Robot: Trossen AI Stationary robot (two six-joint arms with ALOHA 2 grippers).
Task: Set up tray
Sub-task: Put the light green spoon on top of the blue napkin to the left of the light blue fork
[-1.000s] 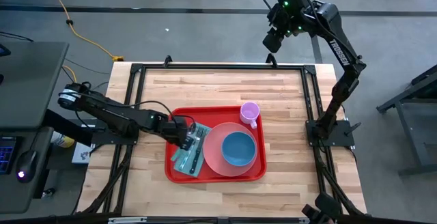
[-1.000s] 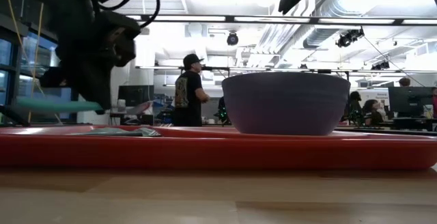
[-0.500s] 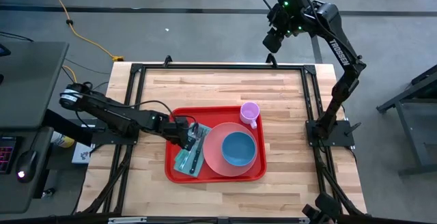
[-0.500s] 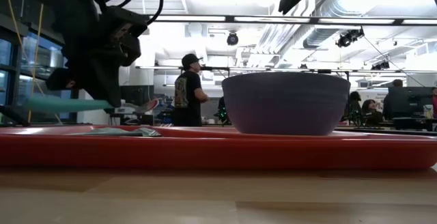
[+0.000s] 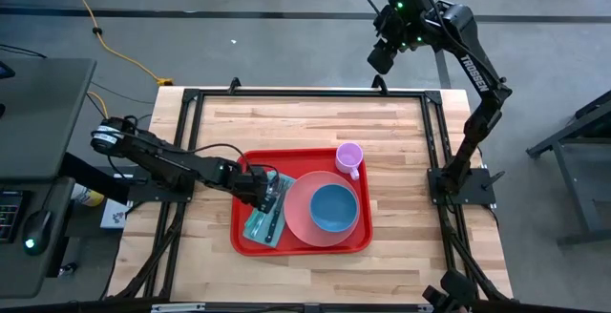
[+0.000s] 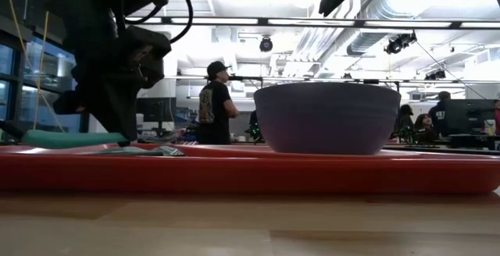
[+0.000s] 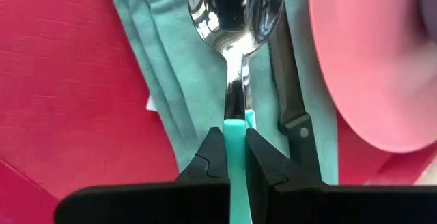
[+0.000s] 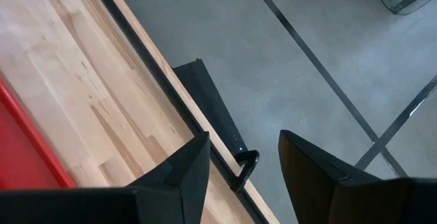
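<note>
Holding a spoon [image 7: 235, 60] by its teal handle, the left gripper [image 7: 234, 157] sits low over the left end of the tray [image 5: 302, 246], its jaws pinched narrow on the handle. The spoon's bowl lies over a teal napkin [image 7: 174, 67], just beside a dark-handled knife [image 7: 290, 80] — whether the spoon rests on the cloth or hangs just above it is hard to tell. The tray sits on the near middle of the table [image 5: 305, 127]. On it already: a pink plate [image 5: 296, 219] with a blue bowl [image 5: 333, 208] in it, and a purple cup [image 5: 349, 156] at the far edge. The right gripper [image 8: 237, 157] waits high beyond the table's far right corner, jaws apart and empty. By the look of it the setting is nearly done — what remains is letting go of the spoon and pulling the arm clear.
</note>
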